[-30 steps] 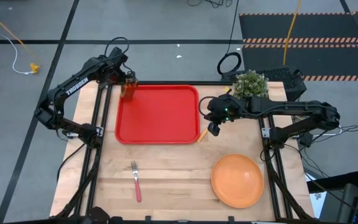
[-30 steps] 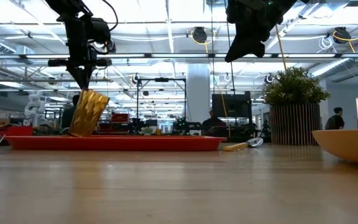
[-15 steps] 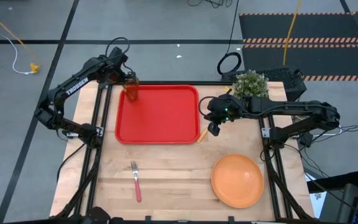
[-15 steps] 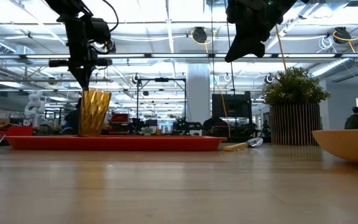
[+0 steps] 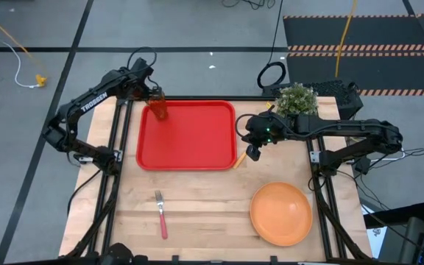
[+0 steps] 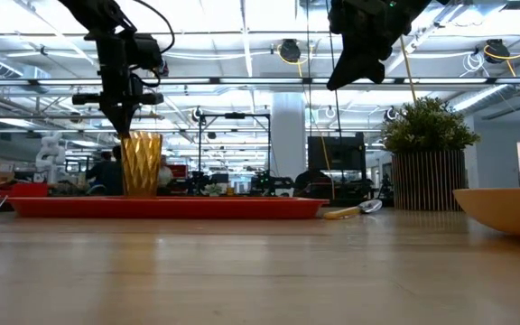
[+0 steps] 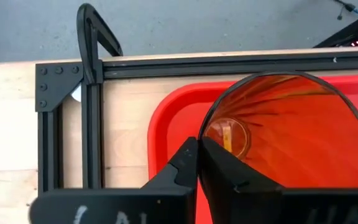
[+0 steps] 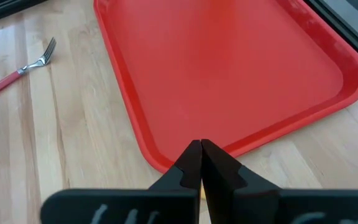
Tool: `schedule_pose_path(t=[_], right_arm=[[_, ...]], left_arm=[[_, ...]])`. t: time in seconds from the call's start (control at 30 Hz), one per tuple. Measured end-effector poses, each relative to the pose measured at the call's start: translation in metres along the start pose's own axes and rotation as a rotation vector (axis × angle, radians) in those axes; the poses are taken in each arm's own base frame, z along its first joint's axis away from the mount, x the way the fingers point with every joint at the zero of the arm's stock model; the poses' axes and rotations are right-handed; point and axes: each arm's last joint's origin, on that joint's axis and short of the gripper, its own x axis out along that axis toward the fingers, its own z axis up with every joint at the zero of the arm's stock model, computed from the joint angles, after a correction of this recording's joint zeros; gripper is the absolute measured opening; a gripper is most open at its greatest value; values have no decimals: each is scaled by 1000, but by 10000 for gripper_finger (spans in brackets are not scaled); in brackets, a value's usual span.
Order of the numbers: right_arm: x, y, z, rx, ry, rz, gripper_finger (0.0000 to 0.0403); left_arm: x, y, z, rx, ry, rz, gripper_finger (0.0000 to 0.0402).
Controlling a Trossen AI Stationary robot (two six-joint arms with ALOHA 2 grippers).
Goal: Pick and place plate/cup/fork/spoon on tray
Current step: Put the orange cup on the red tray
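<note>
Cup (image 5: 158, 109) now upright on tray (image 5: 190, 143) corner, left gripper (image 5: 150, 93) pinching rim; right gripper (image 5: 252, 153) closed, empty.

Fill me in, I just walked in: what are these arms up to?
They are loading tableware onto the red tray. The left gripper is pinching the cup by its rim, upright at the tray's far left corner. The right gripper hangs shut above the spoon, which lies beside the tray's right edge. The fork and plate wait on the table.
</note>
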Motion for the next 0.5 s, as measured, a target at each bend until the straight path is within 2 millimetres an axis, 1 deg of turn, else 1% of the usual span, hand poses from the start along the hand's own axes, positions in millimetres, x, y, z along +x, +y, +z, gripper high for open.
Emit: schedule_pose_path(t=[0.27, 0.5], right_arm=[[0, 0, 0, 0, 5, -1, 0], [0, 0, 0, -4, 5, -1, 0]], left_arm=[[2, 1, -2, -11, 7, 16, 57], [2, 2, -1, -11, -7, 42, 79]])
